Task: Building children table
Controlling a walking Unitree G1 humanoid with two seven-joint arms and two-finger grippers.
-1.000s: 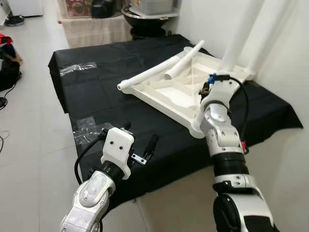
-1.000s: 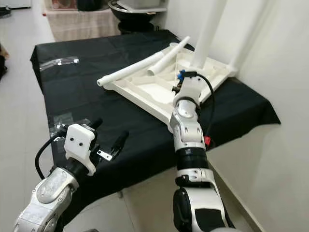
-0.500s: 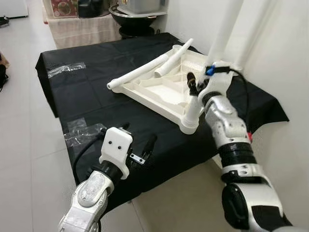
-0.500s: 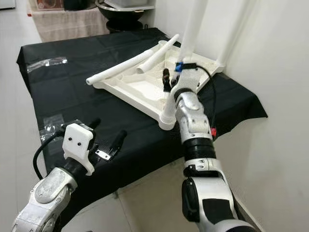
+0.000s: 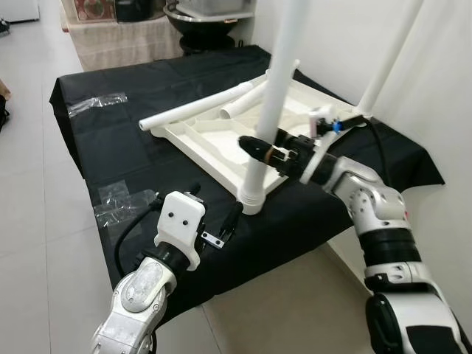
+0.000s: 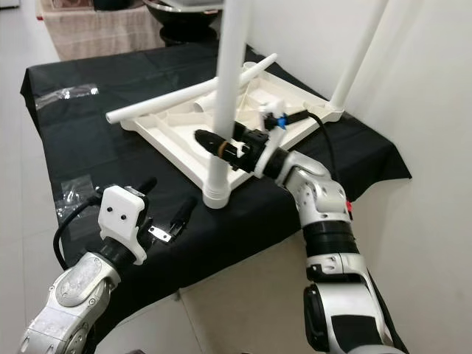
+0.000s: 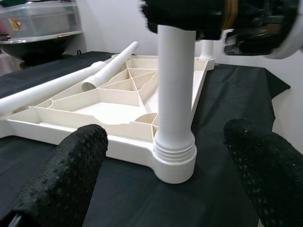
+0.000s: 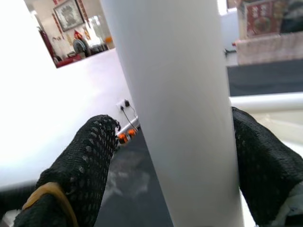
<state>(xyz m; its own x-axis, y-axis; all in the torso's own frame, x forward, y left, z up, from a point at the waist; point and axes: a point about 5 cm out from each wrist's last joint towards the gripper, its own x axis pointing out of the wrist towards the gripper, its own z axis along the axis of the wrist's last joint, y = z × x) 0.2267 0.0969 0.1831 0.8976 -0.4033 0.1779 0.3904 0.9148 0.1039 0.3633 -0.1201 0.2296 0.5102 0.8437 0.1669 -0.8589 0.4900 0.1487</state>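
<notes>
The white table top [image 5: 214,140] lies upside down on a black-clothed table [image 5: 147,81]. One white leg [image 5: 269,96] stands upright in its near corner socket [image 5: 252,200]. My right gripper [image 5: 249,146] is open around this leg a little above the socket, and its black fingers [image 8: 90,161] stand on both sides. A second leg [image 5: 387,63] stands at the far right corner. Two loose legs [image 5: 199,110] lie across the top's far left side. My left gripper [image 5: 214,205] hangs open over the cloth just in front of the socket, its fingers [image 7: 66,175] wide apart.
Clear plastic bags [image 5: 96,102] lie on the cloth at the left and near the front [image 5: 122,200]. A white wall [image 5: 442,81] runs close along the right side. Tiled floor [image 5: 29,192] lies left of the table. A dark bowl [image 5: 210,18] stands behind it.
The camera has shifted. My right gripper has swung leftward around the near corner leg but is not yet closed on it. The left gripper has stayed where it was, open.
</notes>
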